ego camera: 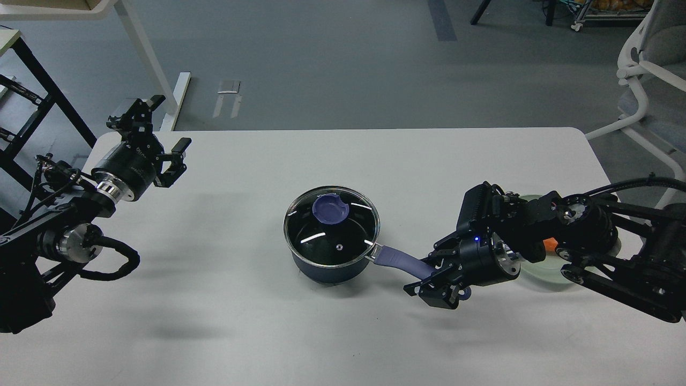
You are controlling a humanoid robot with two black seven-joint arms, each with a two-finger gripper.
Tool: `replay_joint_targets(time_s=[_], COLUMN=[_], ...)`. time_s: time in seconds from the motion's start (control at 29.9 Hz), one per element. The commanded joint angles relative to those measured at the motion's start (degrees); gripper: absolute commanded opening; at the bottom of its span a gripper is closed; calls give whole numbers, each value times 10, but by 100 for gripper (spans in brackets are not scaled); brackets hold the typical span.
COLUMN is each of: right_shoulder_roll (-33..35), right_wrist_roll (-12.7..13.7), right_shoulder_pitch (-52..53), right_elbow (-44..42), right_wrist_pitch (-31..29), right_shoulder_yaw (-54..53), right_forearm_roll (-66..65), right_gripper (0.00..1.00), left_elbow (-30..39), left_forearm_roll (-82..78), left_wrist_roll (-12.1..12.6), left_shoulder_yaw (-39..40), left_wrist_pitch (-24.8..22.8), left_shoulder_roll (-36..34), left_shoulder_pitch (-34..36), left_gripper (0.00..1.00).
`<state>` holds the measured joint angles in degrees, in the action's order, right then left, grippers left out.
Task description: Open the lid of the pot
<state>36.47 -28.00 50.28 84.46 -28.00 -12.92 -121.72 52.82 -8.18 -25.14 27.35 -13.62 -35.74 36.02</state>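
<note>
The dark-blue pot (328, 271) stands at the middle of the white table (343, 161). The glass lid (333, 236) with its purple knob (330, 209) lies flat on the pot. The lavender handle (397, 261) points right and toward me. My right gripper (435, 274) is closed around the far end of the handle, one finger on each side, with the hang-hole end showing behind it. My left gripper (163, 124) is open and empty above the table's far left corner, well away from the pot.
A pale green plate (540, 271) with something orange (549, 244) on it lies under my right arm, mostly hidden. A white chair (651, 80) stands off the table's right side. A black frame (32, 107) stands at the left.
</note>
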Motion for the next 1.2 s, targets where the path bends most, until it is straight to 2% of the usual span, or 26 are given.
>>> replay_joint_targets(time_s=[0.0,0.27,0.37,0.5,0.67,1.17], right_shoulder_roll=[-1,-1,-2,0,1,4], right_wrist_roll=[0,0,0,0,0,0], right_shoulder_pitch=[-9,-12,-12,-11,-11,-10], right_elbow=[0,-1,-1,0,0,1], right_wrist_pitch=[0,0,0,0,0,0], right_shoulder_yaw=[0,-1,-1,-2,-2,-3], right_forearm_roll=[0,-1,-1,0,-1,0], right_gripper=[46,43,37,35,29,22], left_elbow=[0,0,0,0,0,7], left_forearm_roll=[0,0,0,0,0,-33], left_wrist_roll=[0,0,0,0,0,0], left_shoulder_yaw=[0,0,0,0,1,-5], left_wrist_pitch=[0,0,0,-1,0,-1], left_shoulder_roll=[1,1,1,-2,-2,-17], left_shoulder_pitch=[-1,-1,-1,0,0,6], left_gripper=[100,100,100,100,100,100])
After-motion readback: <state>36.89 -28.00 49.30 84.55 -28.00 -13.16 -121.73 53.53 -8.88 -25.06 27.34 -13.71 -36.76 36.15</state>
